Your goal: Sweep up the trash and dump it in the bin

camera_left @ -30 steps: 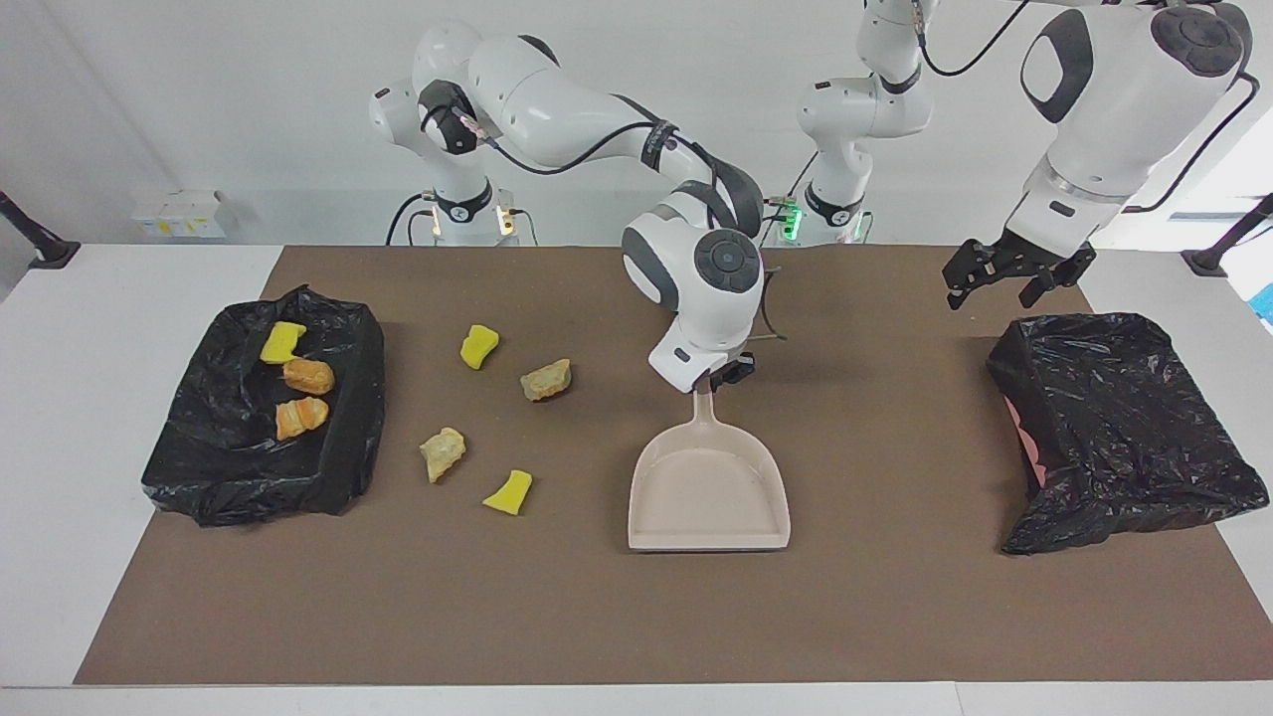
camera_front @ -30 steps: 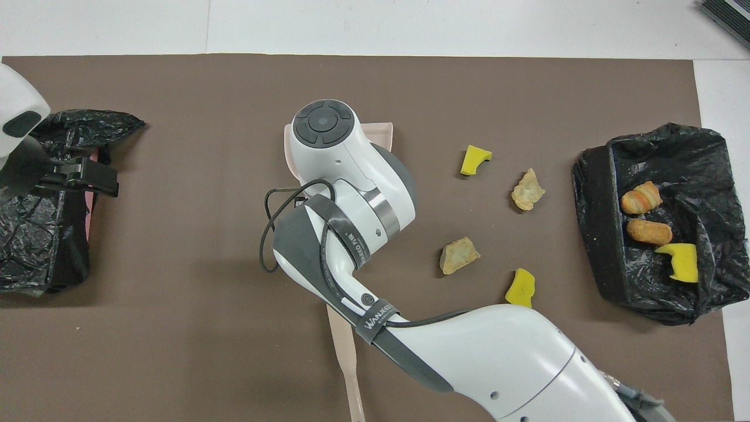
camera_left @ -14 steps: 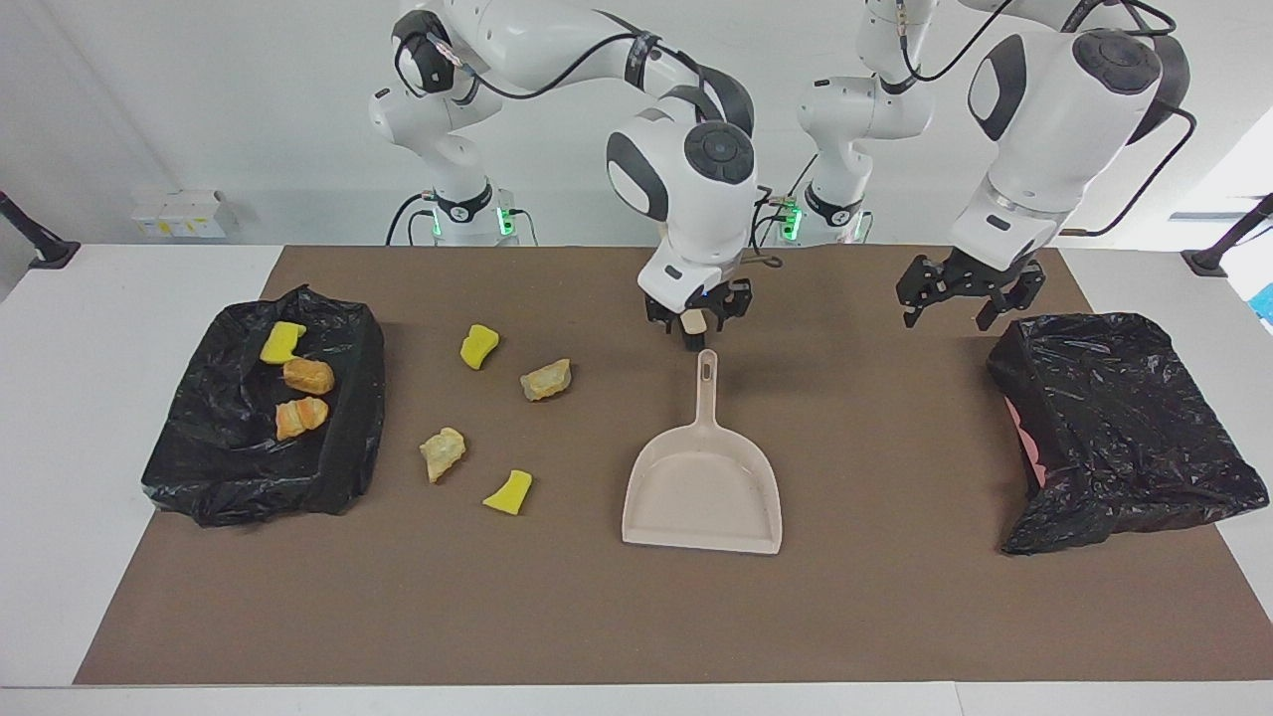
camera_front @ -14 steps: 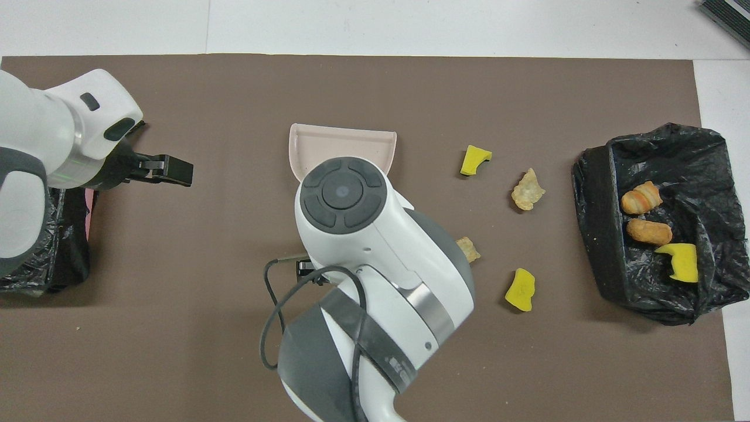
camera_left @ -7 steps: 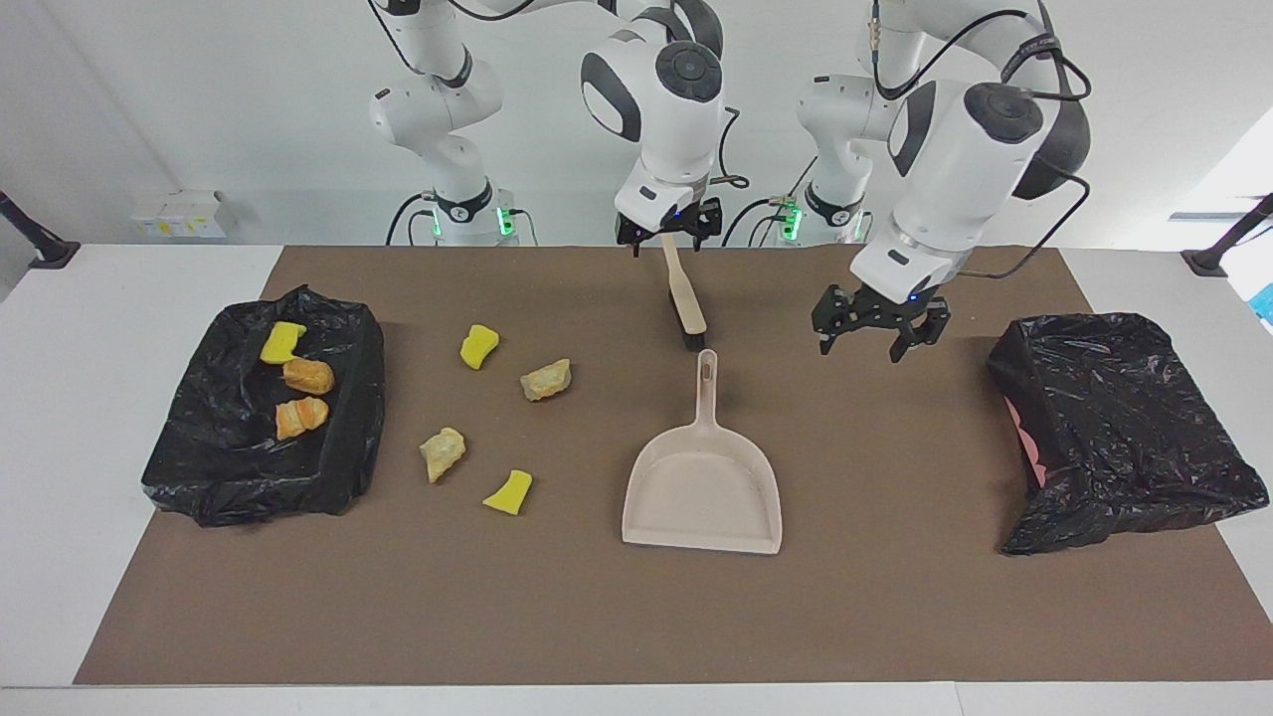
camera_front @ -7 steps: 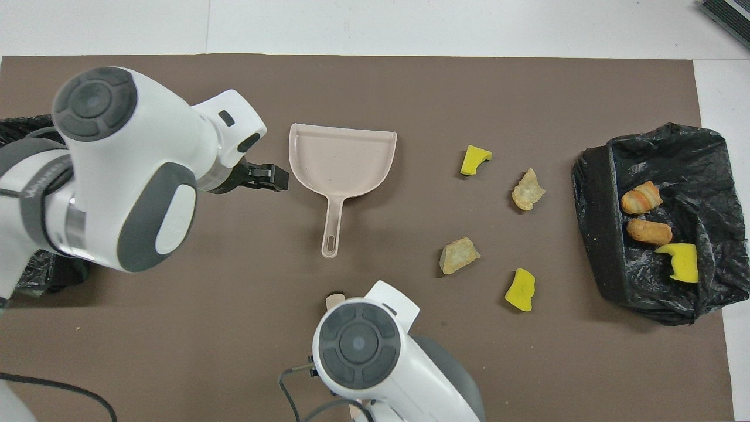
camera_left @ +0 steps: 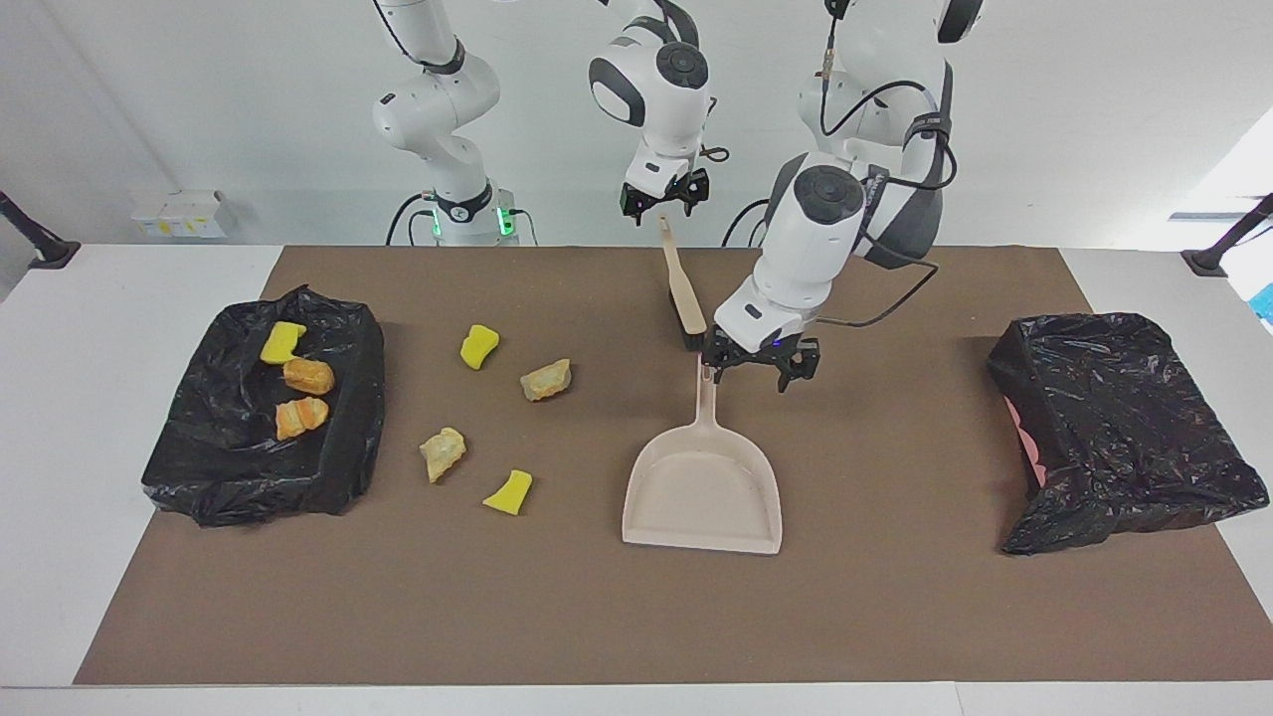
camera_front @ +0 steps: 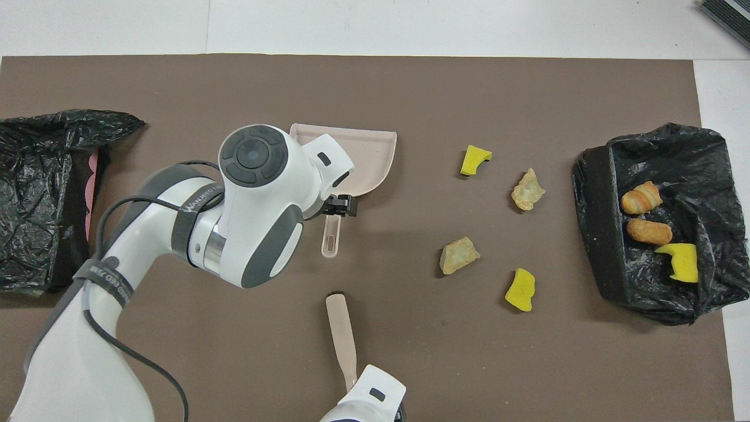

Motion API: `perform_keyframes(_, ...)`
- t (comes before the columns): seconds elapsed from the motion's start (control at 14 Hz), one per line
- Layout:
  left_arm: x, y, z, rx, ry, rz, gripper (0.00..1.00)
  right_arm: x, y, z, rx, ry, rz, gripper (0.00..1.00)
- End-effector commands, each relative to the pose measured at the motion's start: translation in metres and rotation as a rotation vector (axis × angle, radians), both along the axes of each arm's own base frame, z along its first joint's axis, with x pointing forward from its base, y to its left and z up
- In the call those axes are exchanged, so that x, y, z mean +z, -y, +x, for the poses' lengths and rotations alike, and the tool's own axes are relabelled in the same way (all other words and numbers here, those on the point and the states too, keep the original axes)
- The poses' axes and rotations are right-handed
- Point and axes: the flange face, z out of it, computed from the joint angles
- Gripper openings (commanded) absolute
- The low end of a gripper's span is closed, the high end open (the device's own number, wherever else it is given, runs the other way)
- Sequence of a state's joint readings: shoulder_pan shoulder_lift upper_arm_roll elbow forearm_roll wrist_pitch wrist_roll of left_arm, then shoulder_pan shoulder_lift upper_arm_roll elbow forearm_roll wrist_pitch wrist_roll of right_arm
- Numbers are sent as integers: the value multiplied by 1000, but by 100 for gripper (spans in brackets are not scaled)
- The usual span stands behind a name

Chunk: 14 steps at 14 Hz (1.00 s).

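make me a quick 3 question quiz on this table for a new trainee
1. How many scraps of trash lie loose on the brown mat, outside the black-lined bin that holds three others?
2. True or false: the dustpan already holds a scrap.
3. What is the left gripper over? A) the brush B) the dustpan's handle C) a yellow scrap

Key: 1. Four: two yellow, two tan. 2. False, it is empty. 3. B.
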<state>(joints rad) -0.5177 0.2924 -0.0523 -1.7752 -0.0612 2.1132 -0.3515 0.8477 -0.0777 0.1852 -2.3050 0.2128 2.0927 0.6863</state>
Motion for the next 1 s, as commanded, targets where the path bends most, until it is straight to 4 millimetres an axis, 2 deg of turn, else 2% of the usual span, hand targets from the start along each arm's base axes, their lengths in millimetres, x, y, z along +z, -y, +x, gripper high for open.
perform_keyframes(0.0, -23, 5, -20, -4, 16, 13, 100, -27, 3, -6, -42, 4, 13, 100)
perform_keyframes(0.14, -34, 2, -25, 8, 15, 13, 100, -28, 0, -13, -46, 5, 9, 100)
perform_keyframes(0.21, -37, 4, -26, 23, 15, 12, 100, -27, -1, -14, -48, 4, 8, 95)
perform_keyframes(0.29, -40, 8, -27, 38, 20, 8, 100, -27, -1, -14, -52, 5, 9, 84)
perform_keyframes(0.43, -38, 9, -26, 67, 25, 2, 100, -26, -1, -15, -50, 7, 9, 51)
perform_keyframes(0.5, -38, 9, -26, 69, 25, 2, 81, -26, -2, -16, -45, 7, 10, 36)
perform_keyframes(0.57, -39, 10, -28, 73, 18, 5, 47, -26, -5, -21, -33, 8, 11, 21)
perform_keyframes(0.64, -40, 9, -28, 70, 14, 9, 13, -25, -6, -24, -29, 7, 12, 13)
perform_keyframes(0.71, -40, 9, -28, 72, 10, 10, 0, -25, -6, -24, -28, 6, 10, 5)
perform_keyframes(0.79, -40, 9, -28, 70, 9, 11, 0, -25, -6, -24, -27, 4, 6, 0)
perform_keyframes(0.93, -37, 9, -26, 57, 16, 12, 0, -23, -5, -19, -36, 5, 11, 0)
